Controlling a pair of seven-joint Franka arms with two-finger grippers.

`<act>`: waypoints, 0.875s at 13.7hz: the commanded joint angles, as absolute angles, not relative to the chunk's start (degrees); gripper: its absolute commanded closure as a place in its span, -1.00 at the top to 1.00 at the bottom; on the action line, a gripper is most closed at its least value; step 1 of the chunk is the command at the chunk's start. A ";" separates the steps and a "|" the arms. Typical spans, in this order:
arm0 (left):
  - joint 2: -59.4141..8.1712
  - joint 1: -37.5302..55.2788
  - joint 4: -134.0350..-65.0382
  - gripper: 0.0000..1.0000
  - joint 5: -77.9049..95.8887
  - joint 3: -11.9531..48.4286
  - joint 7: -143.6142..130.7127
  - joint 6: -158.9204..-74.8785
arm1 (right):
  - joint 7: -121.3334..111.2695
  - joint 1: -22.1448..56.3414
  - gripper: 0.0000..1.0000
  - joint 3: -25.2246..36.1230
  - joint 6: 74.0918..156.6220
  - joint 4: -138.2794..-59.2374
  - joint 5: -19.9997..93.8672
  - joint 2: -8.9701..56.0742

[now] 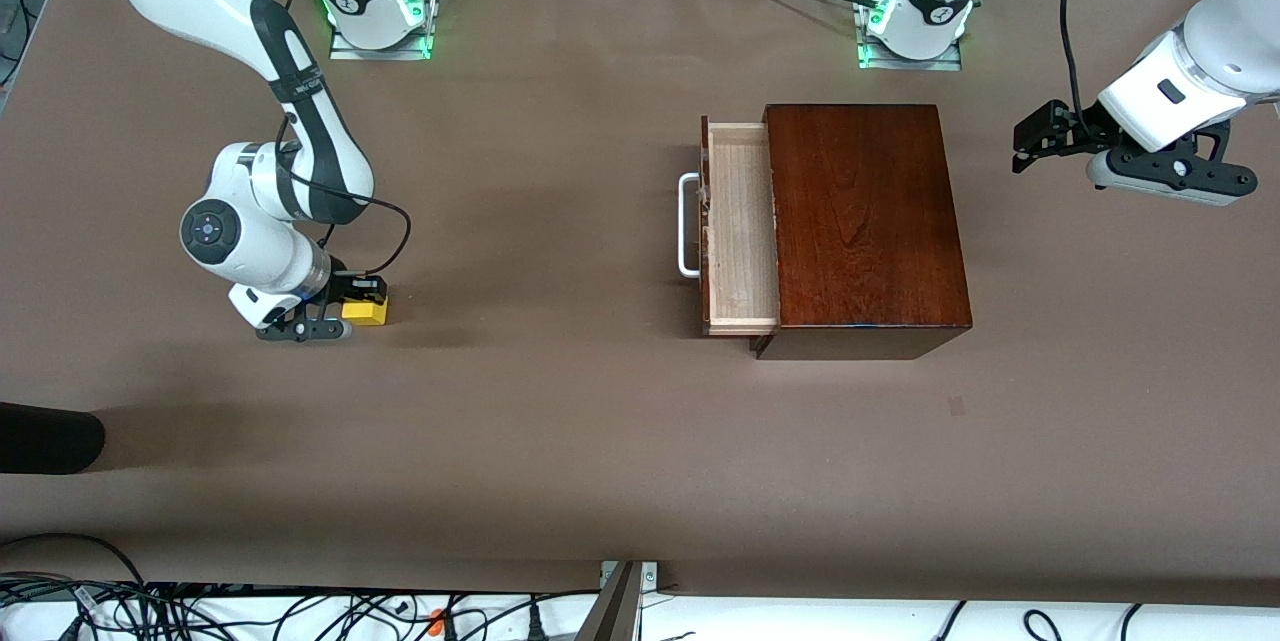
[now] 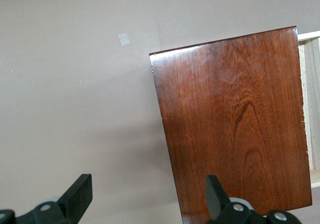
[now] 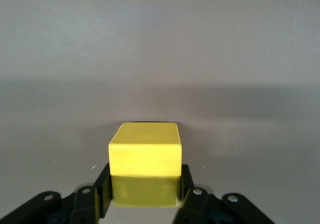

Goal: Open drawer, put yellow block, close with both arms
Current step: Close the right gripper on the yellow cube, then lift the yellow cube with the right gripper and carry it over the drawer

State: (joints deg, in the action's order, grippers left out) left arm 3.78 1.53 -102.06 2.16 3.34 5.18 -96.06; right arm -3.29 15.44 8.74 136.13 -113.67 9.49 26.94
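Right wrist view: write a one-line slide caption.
Right claw shut on the yellow block, low over the brown table.

Right gripper point(image 1: 345, 309) down at table point(image 1: 560, 441), closed on block point(image 1: 366, 312), near right arm's end. Drawer point(image 1: 740, 231) pulled out of box point(image 1: 865, 221), handle point(image 1: 688, 225) pointing to 9 o'clock. Left gripper point(image 1: 1035, 143) open, hanging over table at 3 o'clock from box, waiting.

Front camera high, facing robots; wrist cameras look down — close.
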 commanded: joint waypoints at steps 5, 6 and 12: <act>2.81 1.93 -100.28 1.00 3.52 2.90 5.98 -95.27 | -7.47 17.39 -0.67 1.50 111.03 -95.91 8.18 22.24; 2.73 1.93 -100.28 1.00 3.52 2.90 5.98 -95.19 | -7.64 18.45 -0.67 0.19 108.66 -94.24 7.91 21.98; 2.81 1.93 -100.28 1.00 3.52 2.99 6.06 -95.19 | -7.56 29.14 -0.66 -11.42 108.19 -85.80 -4.02 21.61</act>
State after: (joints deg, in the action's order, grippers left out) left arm 3.44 1.72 -101.91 2.17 3.34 5.18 -96.06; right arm -7.06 24.06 -10.28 109.32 -90.10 0.04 20.23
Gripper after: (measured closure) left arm 0.000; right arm 0.449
